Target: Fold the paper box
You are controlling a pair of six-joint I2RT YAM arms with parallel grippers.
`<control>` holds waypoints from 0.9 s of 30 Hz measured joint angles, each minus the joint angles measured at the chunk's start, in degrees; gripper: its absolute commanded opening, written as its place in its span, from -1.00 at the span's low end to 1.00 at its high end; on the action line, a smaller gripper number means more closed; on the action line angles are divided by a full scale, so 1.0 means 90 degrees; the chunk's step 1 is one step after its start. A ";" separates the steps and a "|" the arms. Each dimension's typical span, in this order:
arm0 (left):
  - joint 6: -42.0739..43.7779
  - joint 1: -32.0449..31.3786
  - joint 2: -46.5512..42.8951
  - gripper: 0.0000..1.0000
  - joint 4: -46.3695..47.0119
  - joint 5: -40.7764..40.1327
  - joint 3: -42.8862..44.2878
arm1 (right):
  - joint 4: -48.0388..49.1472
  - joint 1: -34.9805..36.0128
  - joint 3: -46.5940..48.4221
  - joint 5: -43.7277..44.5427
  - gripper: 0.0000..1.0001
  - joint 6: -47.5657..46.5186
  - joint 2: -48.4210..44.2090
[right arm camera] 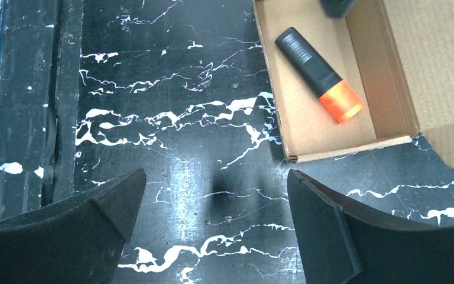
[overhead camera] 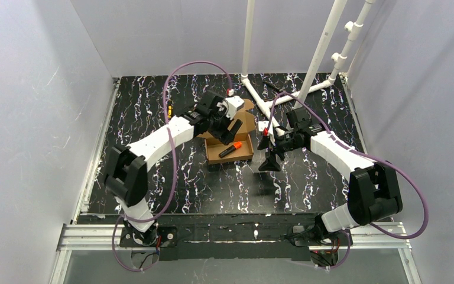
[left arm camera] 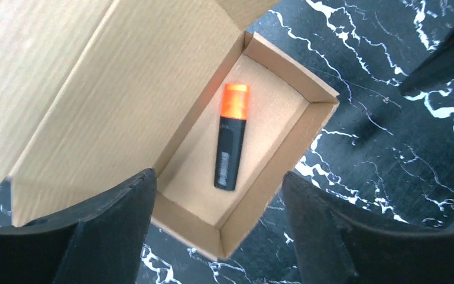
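Note:
The paper box (overhead camera: 236,155) is a brown cardboard tray in the middle of the table, its lid (overhead camera: 243,122) standing open at the far side. A black marker with an orange cap (overhead camera: 229,149) lies inside it; the marker also shows in the left wrist view (left arm camera: 229,148) and the right wrist view (right arm camera: 319,76). My left gripper (overhead camera: 230,131) is open and empty, hovering over the box's far left part by the lid (left arm camera: 94,89). My right gripper (overhead camera: 269,161) is open and empty, above the table just right of the box (right arm camera: 307,127).
The table (overhead camera: 213,189) is black marble-patterned with grey walls around it. A white pipe frame (overhead camera: 266,100) stands at the back right. Purple cables (overhead camera: 171,83) loop over both arms.

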 measured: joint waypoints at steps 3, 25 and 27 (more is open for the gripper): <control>-0.0508 0.0148 -0.0865 0.97 0.0447 -0.0206 -0.0741 | -0.0058 -0.0002 0.0002 0.0000 0.97 -0.0024 0.0002; -0.4381 0.3050 -0.1270 0.33 0.4126 0.2169 -0.3674 | 0.0279 0.0299 0.0274 0.0855 1.00 0.0840 0.0260; -0.4410 0.3060 -0.0845 0.21 0.4379 0.2305 -0.3509 | 0.0279 0.0299 0.0274 0.0855 1.00 0.0823 0.0262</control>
